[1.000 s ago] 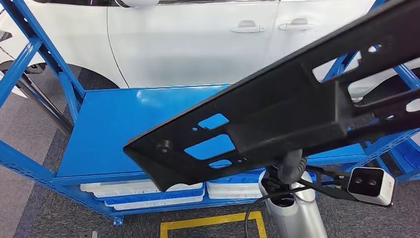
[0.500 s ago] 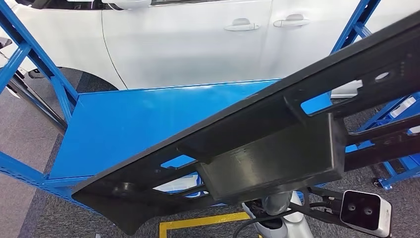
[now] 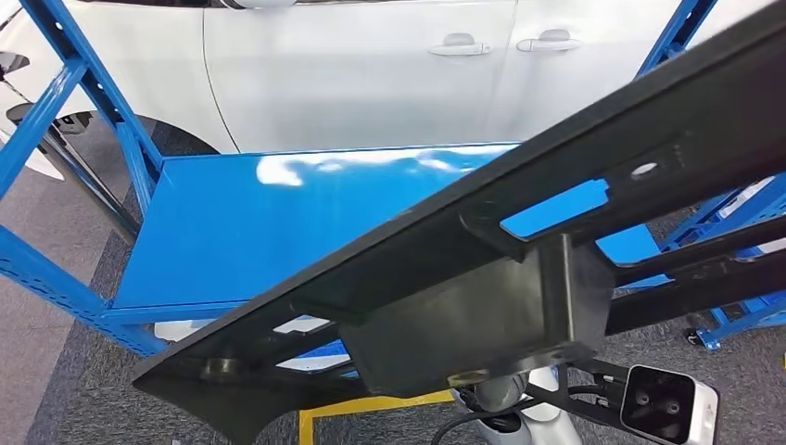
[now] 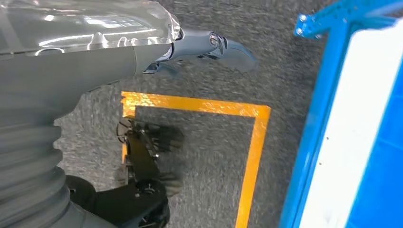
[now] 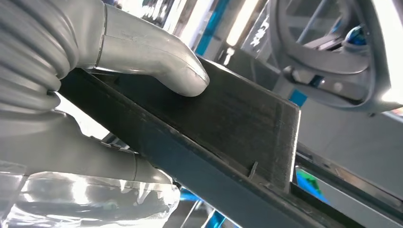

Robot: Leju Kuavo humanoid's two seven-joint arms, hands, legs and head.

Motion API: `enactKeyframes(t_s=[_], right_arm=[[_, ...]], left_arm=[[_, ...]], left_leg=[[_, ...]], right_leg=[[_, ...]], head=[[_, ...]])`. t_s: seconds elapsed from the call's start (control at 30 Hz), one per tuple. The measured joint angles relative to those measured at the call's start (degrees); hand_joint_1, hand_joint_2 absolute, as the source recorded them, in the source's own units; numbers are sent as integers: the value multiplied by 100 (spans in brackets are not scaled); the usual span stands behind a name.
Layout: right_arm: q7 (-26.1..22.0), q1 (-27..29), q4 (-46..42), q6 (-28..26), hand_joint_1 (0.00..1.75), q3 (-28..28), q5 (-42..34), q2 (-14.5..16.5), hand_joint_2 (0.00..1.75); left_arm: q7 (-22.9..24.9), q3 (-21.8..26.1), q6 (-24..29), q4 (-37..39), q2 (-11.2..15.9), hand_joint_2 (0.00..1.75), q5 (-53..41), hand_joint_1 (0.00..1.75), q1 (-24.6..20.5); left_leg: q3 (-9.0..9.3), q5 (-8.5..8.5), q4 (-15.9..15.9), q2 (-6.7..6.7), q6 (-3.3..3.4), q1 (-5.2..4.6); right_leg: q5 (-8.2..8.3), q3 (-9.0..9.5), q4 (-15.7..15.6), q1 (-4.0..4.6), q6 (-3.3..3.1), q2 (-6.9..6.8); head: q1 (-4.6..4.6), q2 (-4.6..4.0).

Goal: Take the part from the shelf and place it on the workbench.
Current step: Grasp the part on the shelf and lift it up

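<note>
Right robot hand (image 5: 142, 61) grips one black part (image 3: 519, 260).

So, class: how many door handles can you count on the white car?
2: one door handle and a second just beside it, both high on the white car. The black part may hide more.

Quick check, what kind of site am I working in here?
Probably a car assembly or workshop floor: a white car body stands behind the blue steel shelf rack, and yellow floor marking tape outlines a station on grey carpet.
</note>
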Motion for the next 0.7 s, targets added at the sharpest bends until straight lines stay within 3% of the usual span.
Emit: enactKeyframes(t_s=[0.03,0.07,0.1,0.2,0.27,0.33,0.37,0.4,0.43,0.5,0.53,0.57,0.6,0.63,0.67,0.7], right_arm=[[0,3,0,-51,175,1,34,-25,175],[0,6,0,-93,175,1,64,-50,175],[0,8,0,-129,175,1,86,-74,175],[0,-3,-7,-179,175,-1,125,-126,175],[0,-19,-23,-175,175,-11,117,-152,175],[-1,-37,-32,-173,175,-43,94,-181,175],[-1,-52,-32,-177,175,-63,83,-196,175],[-1,-63,-32,-185,175,-87,74,-213,175],[0,-72,-32,-192,175,-120,67,-232,175],[0,-58,-40,-186,175,-213,76,-272,175],[0,-27,-57,-175,175,-274,97,-292,175],[0,17,-85,-163,175,-338,133,-310,175],[0,68,-123,-158,175,-401,181,-326,175],[0,119,-167,-162,175,-463,234,-345,175],[0,167,-214,-174,175,-529,284,-369,175],[-1,210,-266,-190,175,-595,320,-397,175]], left_arm=[[15,0,-6,0,0,175,-5,0,4],[33,0,-12,0,0,175,-5,0,8],[57,0,-17,0,0,175,-4,0,13],[185,1,-17,0,0,175,2,0,43],[342,5,3,0,2,175,15,0,90],[570,10,46,0,5,175,4,0,154],[690,11,75,0,6,175,-19,0,184],[829,11,109,0,7,175,-51,0,216],[973,11,149,0,8,175,-85,0,245],[1310,11,250,1,1,175,-129,0,281],[1507,13,319,2,-4,175,-138,0,295],[1709,17,398,2,-9,175,-140,0,308],[1901,26,480,2,-14,175,-140,0,322],[2064,35,557,2,-18,175,-141,0,338],[2192,44,622,1,-22,175,-142,0,349],[2280,50,665,1,-25,175,-146,0,354]], left_leg=[[-71,47,5,3,-3,-2],[-140,92,12,5,-9,-4],[-204,137,20,5,-18,-5],[-336,268,29,-4,-72,-12],[-350,356,4,-1,-138,-10],[-347,453,-48,0,-214,-12],[-370,447,-48,-4,-241,-9],[-418,335,27,-9,-262,-9],[-496,102,228,-13,-278,-7],[-686,-520,935,-11,-296,8],[-743,-712,1304,-9,-306,13],[-731,-749,1546,-9,-310,14],[-631,-655,1612,-8,-309,14],[-427,-494,1468,-8,-297,14],[-128,-382,1137,-8,-277,13],[203,-378,708,-9,-256,2]], right_leg=[[-136,-57,294,-8,14,-1],[-160,-23,409,-12,19,-1],[-72,138,278,-13,10,0],[248,1004,-936,17,-77,-1],[282,1259,-1375,59,-133,2],[375,1215,-1426,69,-191,2],[433,1184,-1456,56,-226,-10],[509,1132,-1481,40,-267,-19],[588,1064,-1504,25,-301,-29],[719,900,-1498,32,-342,-37],[782,808,-1489,41,-347,-42],[845,716,-1475,50,-345,-45],[906,618,-1454,57,-338,-47],[960,521,-1424,61,-326,-47],[1007,434,-1384,62,-309,-45],[1045,357,-1342,70,-287,-43]], head=[[0,0],[0,0],[0,0],[-2,0],[0,0],[2,0],[2,0],[1,0],[1,0],[0,0],[0,0],[0,0],[0,0],[0,0],[0,0],[0,0]])
